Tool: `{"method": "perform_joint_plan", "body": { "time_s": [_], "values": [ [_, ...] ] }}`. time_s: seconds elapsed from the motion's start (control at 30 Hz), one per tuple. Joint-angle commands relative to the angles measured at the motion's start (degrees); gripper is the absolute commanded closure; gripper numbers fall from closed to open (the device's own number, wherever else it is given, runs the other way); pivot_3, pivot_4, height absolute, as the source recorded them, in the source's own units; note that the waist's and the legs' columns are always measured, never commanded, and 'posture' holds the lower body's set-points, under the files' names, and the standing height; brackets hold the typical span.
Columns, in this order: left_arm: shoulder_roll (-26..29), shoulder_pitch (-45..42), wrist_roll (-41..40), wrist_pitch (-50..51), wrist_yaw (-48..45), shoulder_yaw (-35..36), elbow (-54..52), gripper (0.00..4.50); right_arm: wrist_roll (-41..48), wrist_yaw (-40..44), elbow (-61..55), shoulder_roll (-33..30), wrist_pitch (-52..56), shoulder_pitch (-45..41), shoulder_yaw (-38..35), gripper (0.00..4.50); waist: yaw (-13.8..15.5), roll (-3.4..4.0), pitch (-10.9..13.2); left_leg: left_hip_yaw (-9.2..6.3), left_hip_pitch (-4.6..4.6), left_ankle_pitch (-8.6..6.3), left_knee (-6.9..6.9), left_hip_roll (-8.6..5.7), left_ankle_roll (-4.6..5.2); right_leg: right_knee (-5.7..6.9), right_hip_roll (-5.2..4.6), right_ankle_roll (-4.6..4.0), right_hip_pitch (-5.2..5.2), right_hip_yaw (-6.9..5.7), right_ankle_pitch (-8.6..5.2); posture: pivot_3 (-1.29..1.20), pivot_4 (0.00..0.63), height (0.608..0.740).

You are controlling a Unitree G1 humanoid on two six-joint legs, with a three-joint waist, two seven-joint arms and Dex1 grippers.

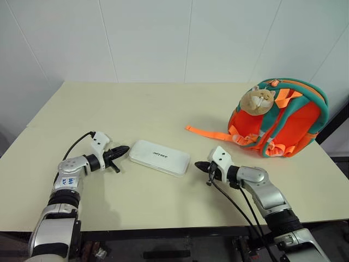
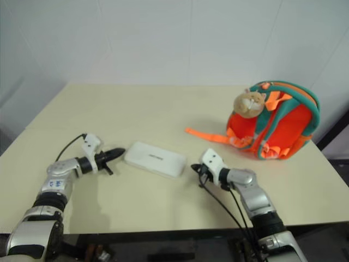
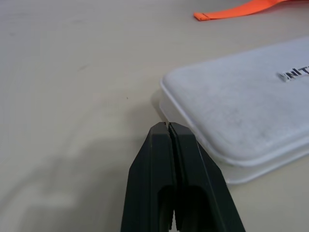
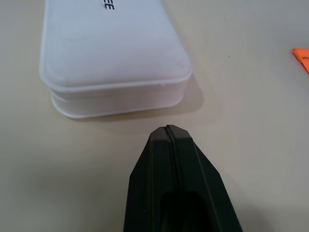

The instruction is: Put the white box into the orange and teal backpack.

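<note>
On the cream bench (image 1: 163, 109), the white box (image 1: 160, 157) lies flat near the front centre, its lid with small dark lettering facing up. The left claw (image 1: 124, 149) points at the box's left short end, its tip just beside that end, fingers pressed together and grasping nothing. The right claw (image 1: 199, 164) points at the opposite short end from the other side, a little apart from the box, likewise clenched and empty. The orange and teal backpack (image 1: 283, 123) stands at the bench's far right, well apart from the box, with a tan plush animal head (image 1: 257, 100) on its upper front. An orange strap (image 1: 210, 134) trails from the backpack across the bench toward the centre.
</note>
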Motion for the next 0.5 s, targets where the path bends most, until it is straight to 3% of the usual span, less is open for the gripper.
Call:
{"method": "perform_joint_plan", "body": {
  "time_s": [0.03,0.3,0.5],
  "values": [
    [-0.77,-1.86,0.44,-1.84,0.17,0.08,1.52,4.43,0.49,-0.83,-3.88,1.39,2.25,0.15,0.38,4.5,0.06,0.0,0.0,0.0,0.0,0.0,0.01,0.0,0.0,0.0,0.0,0.0,0.0,0.01,0.0,0.0,0.15,0.74],
    [-2.56,-1.47,-0.34,-0.69,-2.53,0.44,1.18,4.43,0.02,-1.48,-3.98,2.8,3.3,0.24,0.96,4.5,0.07,0.0,0.0,0.0,0.0,0.0,0.01,0.0,0.0,0.01,0.0,0.02,0.0,0.01,0.01,0.0,0.15,0.74],
    [-3.19,4.06,-3.09,2.72,-7.46,0.53,-6.82,4.43,-0.35,0.41,-0.98,1.21,1.99,-2.18,0.51,4.5,0.01,0.0,0.0,0.02,0.0,0.0,0.0,0.0,0.0,0.0,0.0,0.02,0.01,0.03,0.01,0.0,0.15,0.74]
  ]
}}
